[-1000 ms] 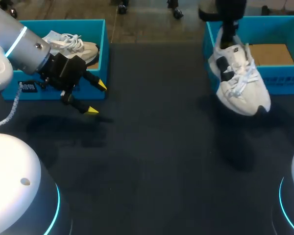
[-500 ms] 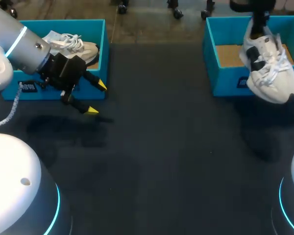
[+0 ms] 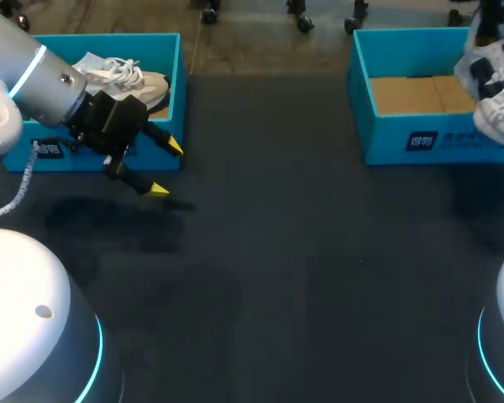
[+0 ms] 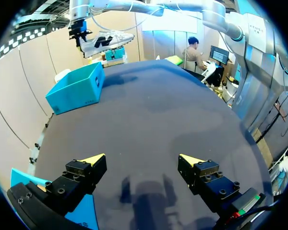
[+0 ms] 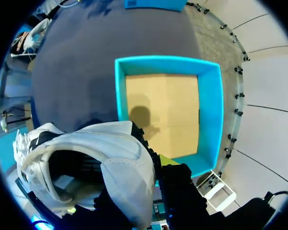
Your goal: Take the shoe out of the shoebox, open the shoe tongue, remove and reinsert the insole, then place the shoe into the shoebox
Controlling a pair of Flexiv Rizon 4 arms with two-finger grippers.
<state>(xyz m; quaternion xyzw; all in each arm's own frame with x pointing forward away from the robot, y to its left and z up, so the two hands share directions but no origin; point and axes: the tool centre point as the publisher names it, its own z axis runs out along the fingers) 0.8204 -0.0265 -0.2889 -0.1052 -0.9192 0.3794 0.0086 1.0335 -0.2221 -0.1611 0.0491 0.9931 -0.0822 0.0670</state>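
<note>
The shoe [image 3: 492, 88] hangs about level above the right end of the shoebox [image 3: 420, 141], its collar pinched by the right jaws; the left jaws stand spread and empty over the worktop [image 3: 277, 252]. It looks light, soft in the upper and stiffer in the sole, so the collar seems a fair hold, though the shoe may swing or twist there.

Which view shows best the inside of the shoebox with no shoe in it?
The right wrist view: it looks down into the shoebox, so nearly its whole cardboard floor shows. In the head view the picture's edge cuts it and the shoe covers one end. The left wrist view shows it far off, mostly outer walls.
</note>
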